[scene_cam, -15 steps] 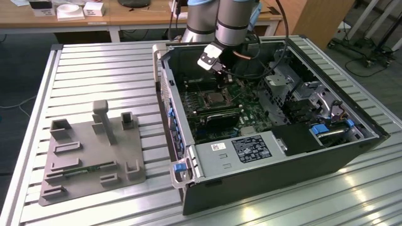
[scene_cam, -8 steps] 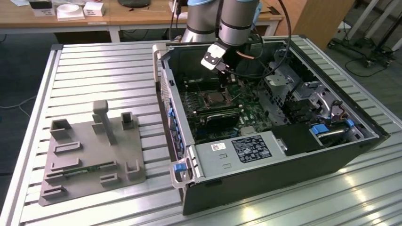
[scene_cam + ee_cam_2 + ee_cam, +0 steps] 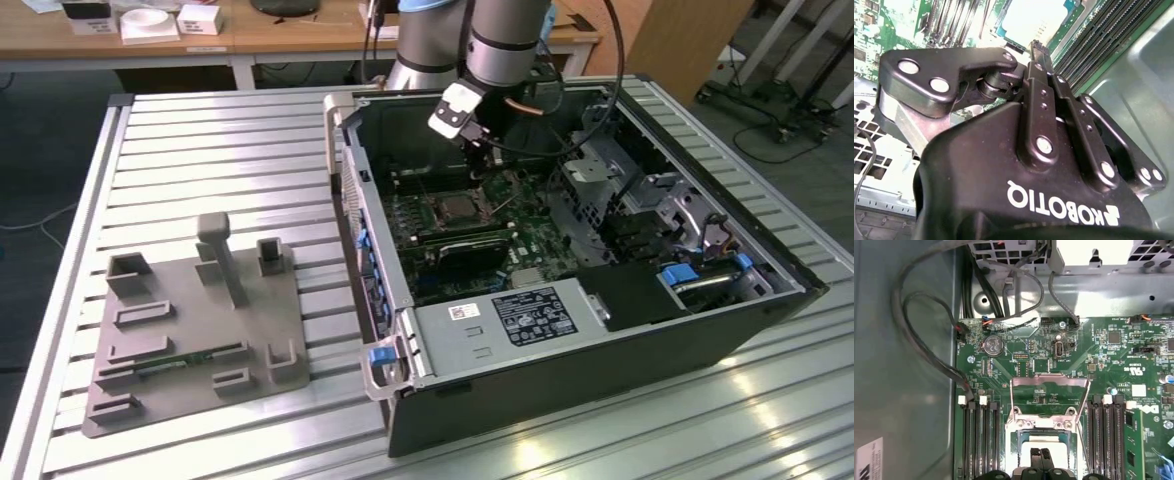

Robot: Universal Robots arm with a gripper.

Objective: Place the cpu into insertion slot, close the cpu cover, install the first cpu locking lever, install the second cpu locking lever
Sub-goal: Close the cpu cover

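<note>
Silver chip [image 3: 1026,20] lies in the socket [image 3: 1019,440] with the cover [image 3: 1050,378] standing open; we see our tool [image 3: 1040,455] closed, fingertips [image 3: 1035,456] together, right above the chip.

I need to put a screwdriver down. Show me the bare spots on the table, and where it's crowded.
Bare: the ribbed table behind the fixture, and the strip between fixture and case. Crowded: inside the case, where the gripper hangs over the slot amid cables.
</note>
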